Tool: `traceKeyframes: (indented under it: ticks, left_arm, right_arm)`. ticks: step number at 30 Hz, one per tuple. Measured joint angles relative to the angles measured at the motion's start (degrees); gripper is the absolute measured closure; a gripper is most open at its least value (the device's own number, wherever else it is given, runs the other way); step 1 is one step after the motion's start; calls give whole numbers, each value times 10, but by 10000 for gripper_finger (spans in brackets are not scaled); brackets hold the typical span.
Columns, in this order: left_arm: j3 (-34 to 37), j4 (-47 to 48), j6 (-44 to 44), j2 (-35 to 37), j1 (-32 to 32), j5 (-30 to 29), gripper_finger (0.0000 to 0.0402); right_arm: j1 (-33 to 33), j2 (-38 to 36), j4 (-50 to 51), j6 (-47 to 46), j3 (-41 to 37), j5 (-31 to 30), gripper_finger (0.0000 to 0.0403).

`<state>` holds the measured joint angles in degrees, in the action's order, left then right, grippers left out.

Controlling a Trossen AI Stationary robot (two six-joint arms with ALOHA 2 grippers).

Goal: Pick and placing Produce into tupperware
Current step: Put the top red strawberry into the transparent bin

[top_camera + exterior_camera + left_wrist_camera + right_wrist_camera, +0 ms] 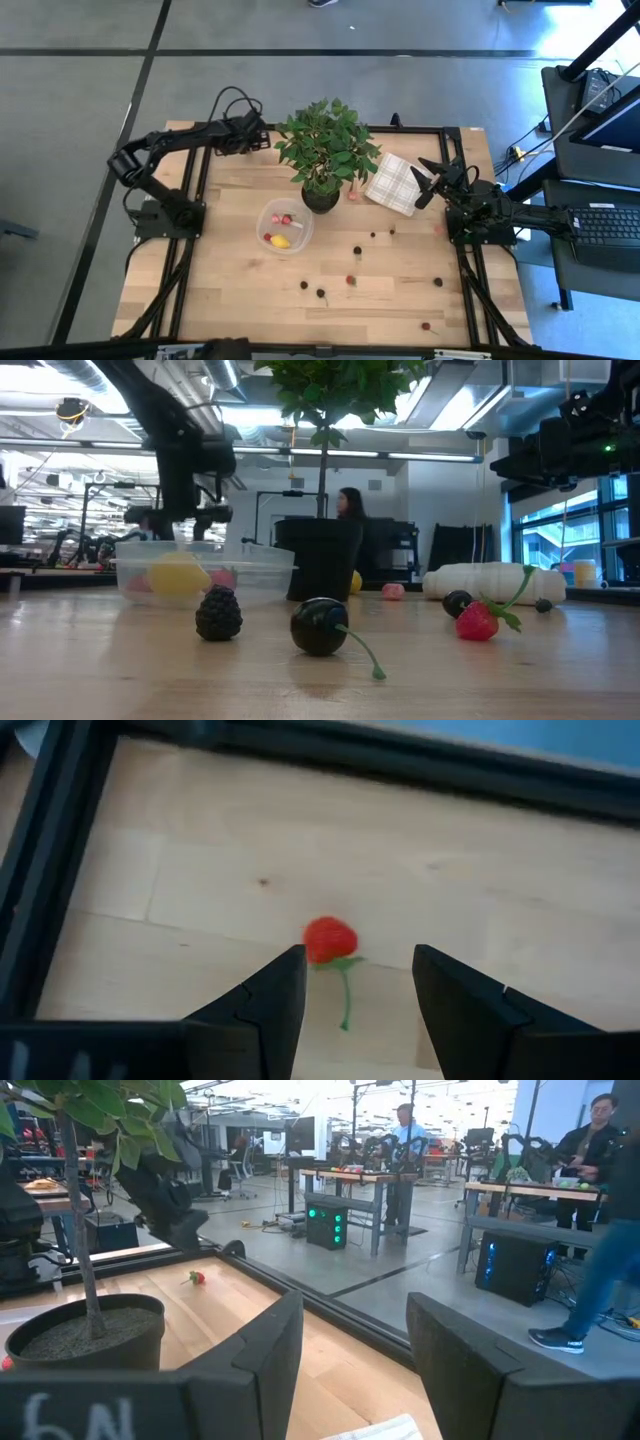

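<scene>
Clear round tupperware [285, 227] holding red, yellow produce [280, 240].

1 overhead camera looks straight down on the whole table [250, 300], 1 sits at tabletop level facing the room, and 2 wrist cameras look forward close-up, both catching the same red berry [329, 940].

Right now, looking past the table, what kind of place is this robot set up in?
Probably a robotics lab or workshop in an open office. Behind the wooden table with the potted plant, the right wrist view shows more workbenches, people standing at them, and electronics with green lights on a concrete floor.
</scene>
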<state>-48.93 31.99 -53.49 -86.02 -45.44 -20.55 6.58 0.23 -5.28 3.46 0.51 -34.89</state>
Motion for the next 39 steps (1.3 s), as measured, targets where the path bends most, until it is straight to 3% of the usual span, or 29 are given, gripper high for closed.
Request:
traceKeyframes:
  ticks: [15, 39]
  left_arm:
    - [0, -44, 0, -82, -20, 12, 225]
    - [0, -57, -5, -85, -30, 5, 225]
  right_arm:
    - [0, 0, 0, 0, 0, 0, 221]
    - [0, 0, 0, 2, 0, 0, 221]
